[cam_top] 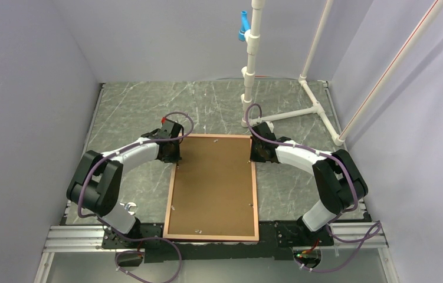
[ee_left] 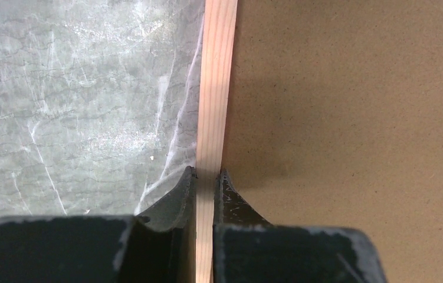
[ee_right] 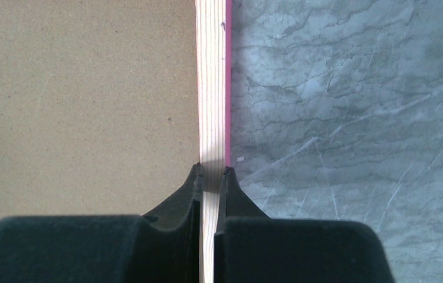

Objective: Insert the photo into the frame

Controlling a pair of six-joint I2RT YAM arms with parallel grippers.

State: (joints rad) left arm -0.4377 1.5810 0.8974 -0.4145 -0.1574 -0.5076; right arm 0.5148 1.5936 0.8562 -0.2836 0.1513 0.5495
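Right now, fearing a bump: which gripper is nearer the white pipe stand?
Right. The right gripper grips the frame at its right rail, close by the white pipe stand; the left gripper grips the left rail, farther away.

Brown backing board, white pipe stand, marbled table

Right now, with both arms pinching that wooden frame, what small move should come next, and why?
Probably open both grippers. The left tool and right tool each clamp a side rail of the frame near its far end, backing board up; it already lies flat on the table.
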